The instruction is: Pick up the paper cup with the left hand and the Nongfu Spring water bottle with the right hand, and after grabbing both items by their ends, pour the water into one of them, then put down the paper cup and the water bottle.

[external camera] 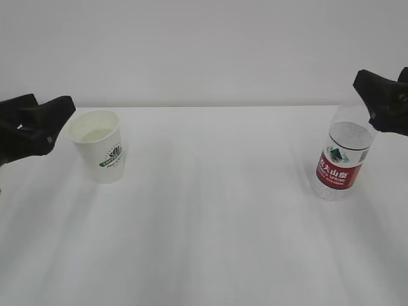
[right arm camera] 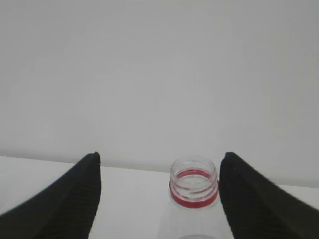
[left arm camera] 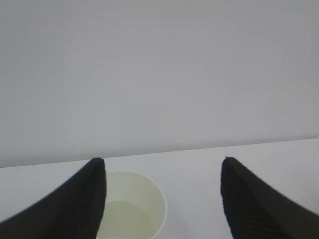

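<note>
Two things stand upright on your white table (external camera: 210,242): the paper cup (external camera: 99,148) on the left with a little water (external camera: 95,134) inside, and the bottle (external camera: 343,156) on the right, mouth up. Your left hand (external camera: 54,118) is wide open beside the cup's rim, holding nothing. Your right hand (external camera: 376,95) is wide open around the bottle's neck, not gripping.

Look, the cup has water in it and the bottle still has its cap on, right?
Not quite. The cup does hold water, but the bottle has no cap: the right wrist view looks straight at its open mouth above the red neck ring.
</note>
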### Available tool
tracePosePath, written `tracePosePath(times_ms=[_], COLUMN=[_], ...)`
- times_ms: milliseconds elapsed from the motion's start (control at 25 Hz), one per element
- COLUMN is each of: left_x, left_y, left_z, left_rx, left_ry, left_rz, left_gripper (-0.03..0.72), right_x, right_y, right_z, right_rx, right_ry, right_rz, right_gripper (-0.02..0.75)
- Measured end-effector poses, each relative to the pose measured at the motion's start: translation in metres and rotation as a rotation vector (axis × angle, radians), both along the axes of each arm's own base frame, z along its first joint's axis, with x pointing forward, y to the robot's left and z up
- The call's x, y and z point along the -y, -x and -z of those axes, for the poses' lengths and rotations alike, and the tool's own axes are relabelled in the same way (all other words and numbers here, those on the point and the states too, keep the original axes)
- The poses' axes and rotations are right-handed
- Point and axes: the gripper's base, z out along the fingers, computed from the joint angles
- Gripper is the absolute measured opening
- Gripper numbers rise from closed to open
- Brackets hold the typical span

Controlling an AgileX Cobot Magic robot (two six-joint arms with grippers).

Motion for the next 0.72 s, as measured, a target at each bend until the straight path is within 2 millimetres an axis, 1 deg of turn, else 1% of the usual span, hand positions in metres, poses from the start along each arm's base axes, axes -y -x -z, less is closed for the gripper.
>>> tracePosePath(times_ms=[200,320,440,720], left_x=[-0.005,-0.008,-0.011,-0.019], left_y=[0.012,0.020,0.028,0.052], left_z=[-0.020,-0.027,-0.036,-0.059], left_rx=[0.006,-0.009,-0.017,0.004], left_ry=[-0.014,-0.027,-0.037,-0.046], left_rz=[-0.011,-0.018,-0.027,-0.046], left_gripper=[0.530,0.529,0.527,0.526], right_x=[0.002,0.004,0.006,0.011], right_y=[0.012,0.022,0.033,0.059], right_z=[-0.016,-0.027,-0.039,-0.057], right_rx=[0.019,0.039,0.063,0.077], right_ry=[0.000,0.004,0.007,0.017], right_rz=[0.012,0.020,0.028,0.053], right_gripper=[0.556,0.556,0.556,0.556])
